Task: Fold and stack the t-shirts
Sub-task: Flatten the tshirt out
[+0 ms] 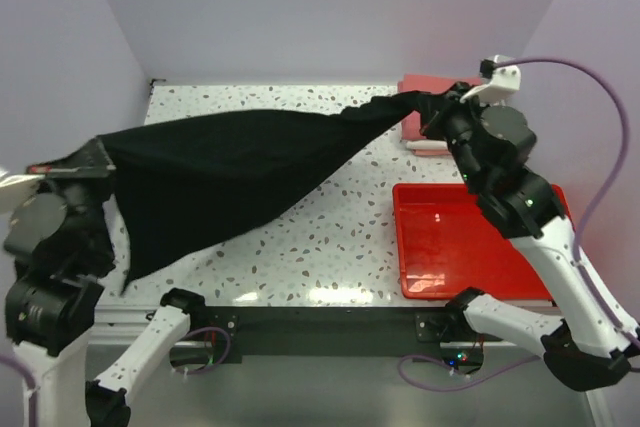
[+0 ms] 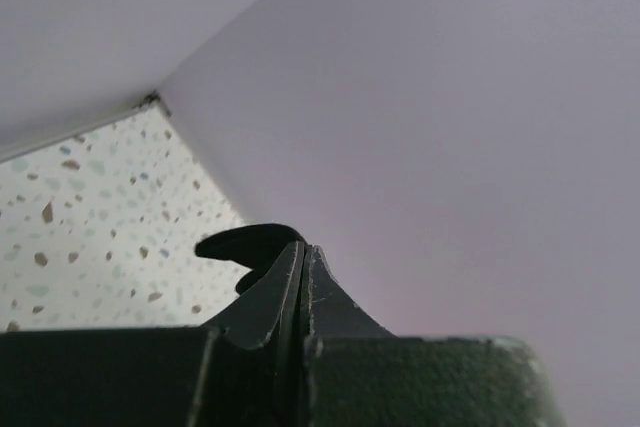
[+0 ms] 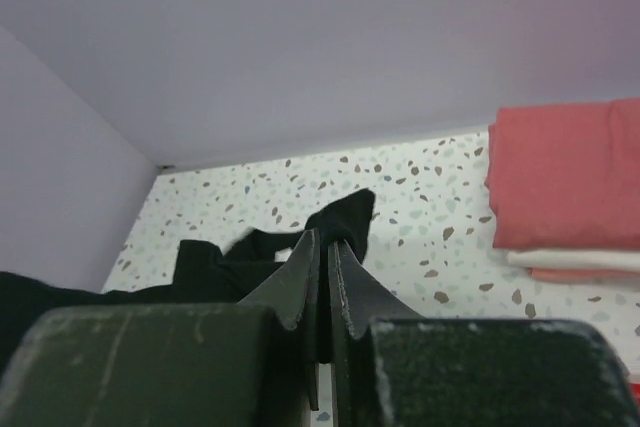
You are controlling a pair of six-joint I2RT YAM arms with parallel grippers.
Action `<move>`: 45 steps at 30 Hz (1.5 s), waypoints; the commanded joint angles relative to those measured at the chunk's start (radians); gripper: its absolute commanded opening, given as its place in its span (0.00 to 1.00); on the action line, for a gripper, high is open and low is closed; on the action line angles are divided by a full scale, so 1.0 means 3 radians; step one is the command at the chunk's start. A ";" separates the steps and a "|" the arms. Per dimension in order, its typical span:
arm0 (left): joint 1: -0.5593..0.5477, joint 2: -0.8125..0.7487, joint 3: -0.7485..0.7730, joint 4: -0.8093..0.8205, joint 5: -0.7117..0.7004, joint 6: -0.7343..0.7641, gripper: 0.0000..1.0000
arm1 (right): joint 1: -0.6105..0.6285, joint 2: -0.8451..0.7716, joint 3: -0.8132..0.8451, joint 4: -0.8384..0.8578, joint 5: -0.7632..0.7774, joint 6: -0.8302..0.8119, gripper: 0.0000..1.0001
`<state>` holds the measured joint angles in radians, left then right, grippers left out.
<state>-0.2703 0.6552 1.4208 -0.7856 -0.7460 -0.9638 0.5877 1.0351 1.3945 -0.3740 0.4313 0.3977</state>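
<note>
Your black t-shirt point(image 1: 230, 172) hangs stretched: left gripper point(image 1: 88, 160) pinching it at 9 o'clock, right gripper point(image 1: 430, 107) clamping it at 2.

Overhead light is washing everything evenly. Glare is showing on the tray point(image 1: 450, 247) and the near counter point(image 1: 340, 237) edge. The shirt point(image 1: 220, 172) is reading flat black, with no detail. Jaws are blurring close to both wrist lenses.

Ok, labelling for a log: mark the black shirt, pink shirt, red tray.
black shirt point(image 1: 220, 172): top view, stretched middle.
pink shirt point(image 3: 565, 172): right wrist view, top fold.
red tray point(image 1: 440, 242): top view, bare floor.
</note>
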 commanded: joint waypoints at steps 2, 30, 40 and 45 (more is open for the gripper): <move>0.0016 -0.0133 0.0565 -0.0055 -0.0479 0.0282 0.00 | -0.0026 -0.0290 0.0286 -0.0312 0.0015 -0.0206 0.00; 0.1048 0.2901 0.0397 0.1095 -0.0150 0.0600 0.00 | -0.0798 0.3041 0.1931 0.0602 -0.0608 -0.0472 0.00; 0.1146 0.4326 0.1110 0.0660 0.0288 0.0656 1.00 | -0.0911 0.4435 0.3079 0.0352 -0.1212 -0.0436 0.99; 0.1141 0.3861 0.0618 0.0742 0.0446 0.0615 1.00 | -0.0911 0.3925 0.2629 0.0337 -0.1427 -0.0477 0.99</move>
<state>0.0715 1.9583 1.6550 -0.5861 -0.6376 -0.7662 0.3195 2.4084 2.2162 -0.3183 0.0746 0.2665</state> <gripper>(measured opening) 0.997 0.986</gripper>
